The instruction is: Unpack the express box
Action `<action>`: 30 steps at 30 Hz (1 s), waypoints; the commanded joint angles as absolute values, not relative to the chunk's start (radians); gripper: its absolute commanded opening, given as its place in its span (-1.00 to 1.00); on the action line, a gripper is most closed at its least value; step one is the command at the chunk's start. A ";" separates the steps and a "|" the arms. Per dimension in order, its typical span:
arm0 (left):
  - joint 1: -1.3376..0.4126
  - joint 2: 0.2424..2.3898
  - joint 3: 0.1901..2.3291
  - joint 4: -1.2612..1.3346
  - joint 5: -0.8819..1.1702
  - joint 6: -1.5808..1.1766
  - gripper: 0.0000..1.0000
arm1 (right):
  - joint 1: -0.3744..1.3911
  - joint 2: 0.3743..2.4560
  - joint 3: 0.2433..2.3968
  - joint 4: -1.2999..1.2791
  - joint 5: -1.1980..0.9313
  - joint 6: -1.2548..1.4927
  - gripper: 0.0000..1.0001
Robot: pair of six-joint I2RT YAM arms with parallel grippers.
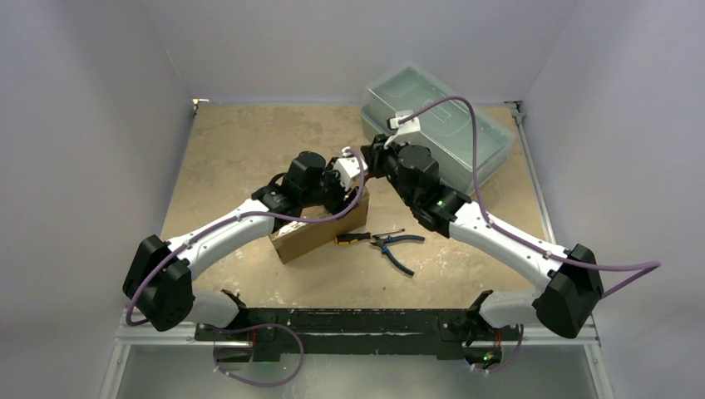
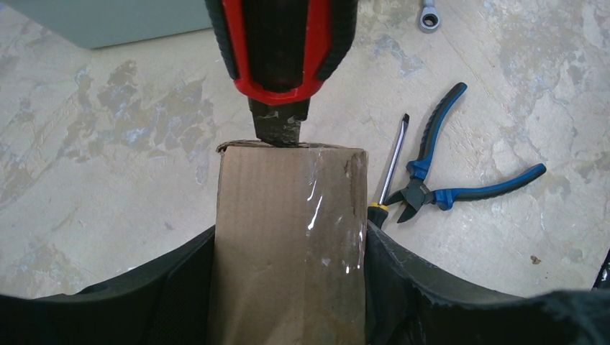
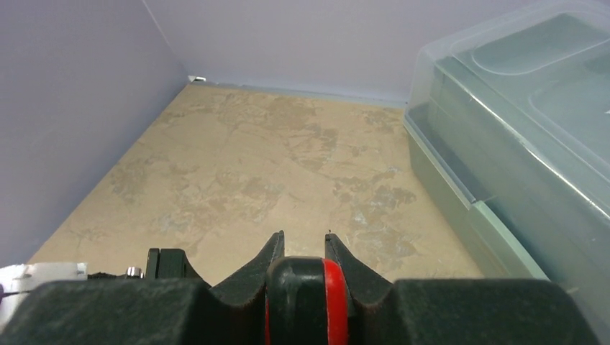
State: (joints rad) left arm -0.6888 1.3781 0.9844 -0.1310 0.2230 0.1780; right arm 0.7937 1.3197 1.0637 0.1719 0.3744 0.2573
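The express box (image 1: 309, 237), plain brown cardboard with a strip of clear tape, stands on the table in front of the left arm. My left gripper (image 1: 337, 198) is shut on it; in the left wrist view the box (image 2: 288, 237) fills the gap between both black fingers (image 2: 180, 295). My right gripper (image 1: 376, 158) is shut on a red and black utility knife (image 2: 280, 43). The knife's blade (image 2: 277, 129) touches the box's far top edge. In the right wrist view the knife handle (image 3: 306, 302) sits between the fingers of the right gripper (image 3: 303, 244).
A translucent grey-green plastic toolbox (image 1: 436, 125) stands at the back right (image 3: 532, 144). Blue-handled pliers (image 1: 397, 245) and a yellow and black screwdriver (image 1: 366, 237) lie just right of the box. A wrench end (image 2: 429, 16) shows at the top of the left wrist view.
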 commanded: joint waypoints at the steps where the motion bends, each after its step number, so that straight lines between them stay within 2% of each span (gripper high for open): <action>1: -0.684 1.376 1.005 -0.101 0.132 0.167 0.00 | 0.816 1.273 1.057 0.143 0.356 0.285 -1.00; 22: -0.685 1.391 1.017 -0.119 0.079 0.152 -0.04 | 0.935 1.241 0.963 0.099 0.529 0.312 -1.00; 30: -0.684 1.396 1.018 -0.124 0.063 0.150 -0.06 | 0.954 1.115 0.837 0.208 0.546 0.270 -1.00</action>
